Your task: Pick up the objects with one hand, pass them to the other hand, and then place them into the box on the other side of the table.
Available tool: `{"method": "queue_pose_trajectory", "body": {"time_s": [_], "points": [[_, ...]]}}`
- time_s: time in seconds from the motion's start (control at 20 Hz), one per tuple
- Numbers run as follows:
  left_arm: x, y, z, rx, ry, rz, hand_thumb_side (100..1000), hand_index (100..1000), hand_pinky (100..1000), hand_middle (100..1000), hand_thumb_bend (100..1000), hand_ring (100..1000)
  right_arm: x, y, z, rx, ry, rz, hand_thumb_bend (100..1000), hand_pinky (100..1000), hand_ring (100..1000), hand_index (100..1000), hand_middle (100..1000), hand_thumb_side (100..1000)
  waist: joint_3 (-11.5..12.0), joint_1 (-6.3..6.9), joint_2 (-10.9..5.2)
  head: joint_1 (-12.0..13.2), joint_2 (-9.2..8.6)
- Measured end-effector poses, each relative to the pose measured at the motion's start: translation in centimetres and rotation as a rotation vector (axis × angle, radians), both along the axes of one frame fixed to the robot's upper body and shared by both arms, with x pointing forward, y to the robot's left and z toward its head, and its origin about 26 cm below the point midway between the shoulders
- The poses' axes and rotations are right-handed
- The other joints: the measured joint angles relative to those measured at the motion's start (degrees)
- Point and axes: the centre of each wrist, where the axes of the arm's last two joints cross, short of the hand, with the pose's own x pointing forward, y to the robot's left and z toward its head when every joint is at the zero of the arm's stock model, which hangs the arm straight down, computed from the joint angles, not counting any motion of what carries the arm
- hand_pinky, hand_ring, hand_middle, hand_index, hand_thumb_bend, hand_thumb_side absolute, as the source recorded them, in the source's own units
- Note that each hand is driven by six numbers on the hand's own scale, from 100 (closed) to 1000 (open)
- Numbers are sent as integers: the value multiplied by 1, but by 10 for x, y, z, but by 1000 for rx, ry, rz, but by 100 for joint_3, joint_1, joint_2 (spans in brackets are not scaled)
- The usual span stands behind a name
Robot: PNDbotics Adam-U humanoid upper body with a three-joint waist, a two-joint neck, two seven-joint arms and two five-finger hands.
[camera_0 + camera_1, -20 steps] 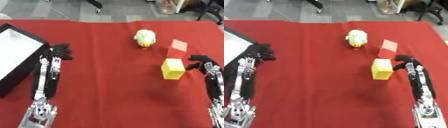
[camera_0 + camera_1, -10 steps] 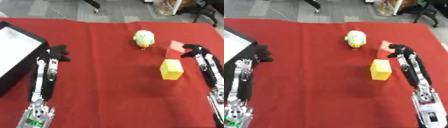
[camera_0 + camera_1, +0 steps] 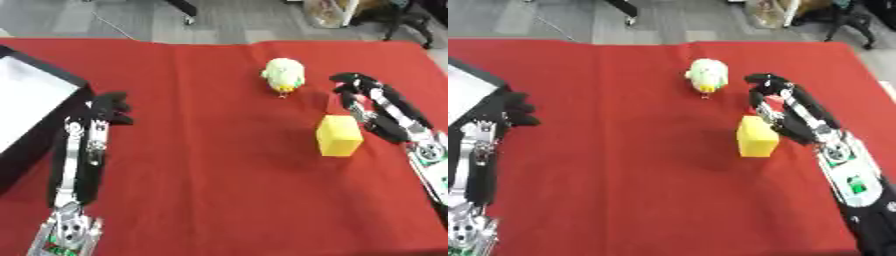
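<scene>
Our right robot hand (image 3: 360, 89) is curled down over a pinkish block we can barely see under it, far right of the red tabletop (image 3: 201, 165); whether it's actually clamped, we can't tell. Left robot hand (image 3: 112, 107) sits curled and empty beside the box (image 3: 52, 87). Nothing's boxed yet. The yellow block (image 3: 339, 135) stands upright just nearer; the chick toy (image 3: 283, 75) faces us.

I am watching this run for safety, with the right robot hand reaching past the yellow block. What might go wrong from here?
1. The right robot hand covers the pink block, hiding it from view; a grasp may miss or slip.
2. Its forearm runs close beside the yellow block and might nudge it.
3. The chick toy stands near the fingers and might tip if brushed.
</scene>
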Motion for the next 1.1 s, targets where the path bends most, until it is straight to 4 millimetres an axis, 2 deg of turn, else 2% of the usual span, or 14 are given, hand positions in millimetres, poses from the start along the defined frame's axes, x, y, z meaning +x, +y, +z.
{"method": "queue_pose_trajectory", "body": {"time_s": [0.2, 0.5, 0.7, 1.1], "points": [[0, -1, 2, 0, -4, -10, 1000, 740, 660, 563, 255, 530, 8, -25, 4, -128, 47, 25, 100, 823, 849, 948, 903, 1000, 103, 36, 5, -95, -1], [0, -3, 4, 1, -6, -21, 1000, 740, 660, 563, 256, 530, 8, -59, 1, -256, 126, 54, 100, 837, 871, 963, 911, 1000, 162, 36, 14, -161, -2], [0, -3, 4, 2, -5, -21, 1000, 740, 660, 563, 256, 530, 7, -68, -3, -312, 160, 74, 100, 842, 876, 968, 915, 1000, 165, 15, 14, -161, -2], [0, -3, 4, 2, -5, -22, 1000, 740, 661, 563, 256, 530, 7, -68, -4, -350, 181, 108, 100, 846, 868, 970, 911, 1000, 165, 14, 14, -160, -1]]}}
